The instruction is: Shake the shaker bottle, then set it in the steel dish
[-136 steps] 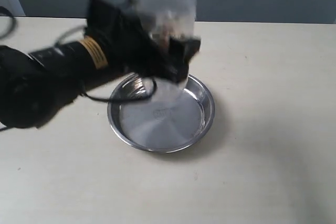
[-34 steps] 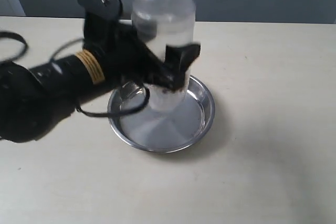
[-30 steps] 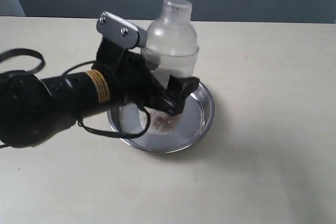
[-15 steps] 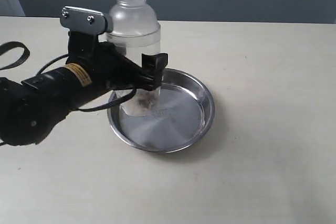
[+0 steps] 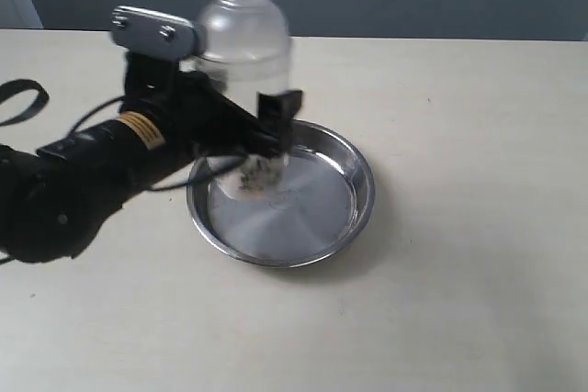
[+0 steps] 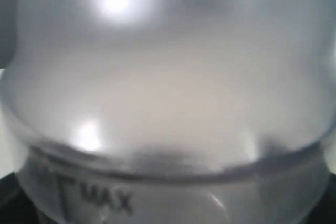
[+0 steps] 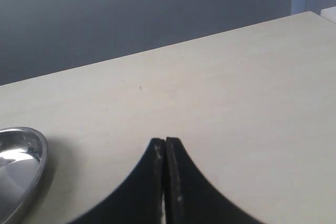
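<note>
The frosted shaker bottle stands upright over the left part of the steel dish, with brown grains showing at its base. My left gripper is shut on its lower body, one black finger across the front. Whether the base touches the dish I cannot tell. The left wrist view is filled by the bottle's shoulder, a "MAX" mark below it. My right gripper is shut and empty above bare table, with the dish's rim off to one side.
The pale table stretches around the dish. A black cable loop lies at the far left, beside my left arm. A grey wall runs along the back.
The bottle was swung and blurred earlier, then lowered toward the dish. In the last half second it shifted slightly right and sits a little higher, still gripped.
</note>
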